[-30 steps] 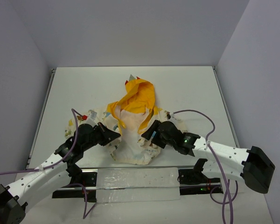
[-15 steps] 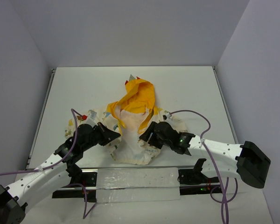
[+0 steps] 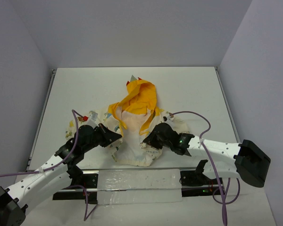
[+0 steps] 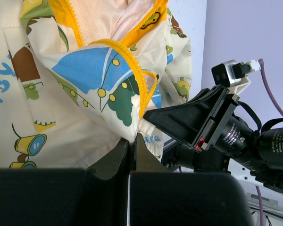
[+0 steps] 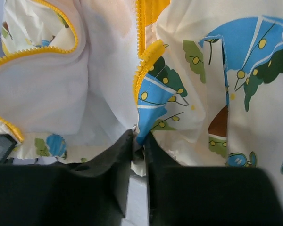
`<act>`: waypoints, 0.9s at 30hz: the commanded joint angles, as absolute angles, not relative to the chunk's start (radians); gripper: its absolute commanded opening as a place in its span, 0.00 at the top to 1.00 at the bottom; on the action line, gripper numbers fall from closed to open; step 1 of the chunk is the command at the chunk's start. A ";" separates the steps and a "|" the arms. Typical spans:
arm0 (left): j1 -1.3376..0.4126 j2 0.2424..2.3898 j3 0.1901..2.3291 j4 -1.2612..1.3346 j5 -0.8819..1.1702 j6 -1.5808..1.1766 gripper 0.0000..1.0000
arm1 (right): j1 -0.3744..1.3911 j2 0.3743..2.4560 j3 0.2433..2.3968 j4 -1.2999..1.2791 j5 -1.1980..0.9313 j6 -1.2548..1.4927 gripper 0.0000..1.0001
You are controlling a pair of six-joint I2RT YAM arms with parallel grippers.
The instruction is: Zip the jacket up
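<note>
The jacket lies open in the middle of the white table. Its hood points toward the far edge with the yellow-orange lining showing, and the hem is toward the arms.

Both arms reach in at the hem. The left gripper is clenched on the bottom corner of one front panel — its wrist view shows the cream printed cloth drawn to a point and vanishing between the nearly closed fingers. The right gripper is clamped the same way on the lower corner of the other panel. It pinches a fold of fabric just below the end of the yellow zipper teeth. The two grippers are near each other but apart, with the open front between them.

The cloth looks thin, light and limp, so it should bunch and drag rather than keep any shape. It is not fragile, but smooth fabric may creep out of a narrow pinch. The firmest hold is probably the stitched zipper edge at the bottom ends, where the seam gives the pads something stiffer to bite. In both wrist views the teeth curl in loops, so each panel will likely need pulling taut before the two rows can meet. I cannot tell where the slider sits — it may be hidden in the folds
</note>
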State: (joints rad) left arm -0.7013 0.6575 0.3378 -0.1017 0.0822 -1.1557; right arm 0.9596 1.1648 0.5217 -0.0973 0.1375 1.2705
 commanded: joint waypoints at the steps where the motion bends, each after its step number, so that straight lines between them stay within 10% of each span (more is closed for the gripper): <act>1: -0.703 0.650 0.363 -0.077 0.076 -1.136 1.00 | 0.968 1.137 0.535 -0.071 0.163 1.275 0.88; 4: -0.703 0.646 0.372 -0.091 0.069 -1.131 1.00 | 0.966 1.090 0.518 -0.059 0.173 1.255 1.00; 27: -0.701 0.693 0.485 -0.013 0.169 -0.938 1.00 | 0.747 1.109 0.675 0.152 -0.576 0.334 1.00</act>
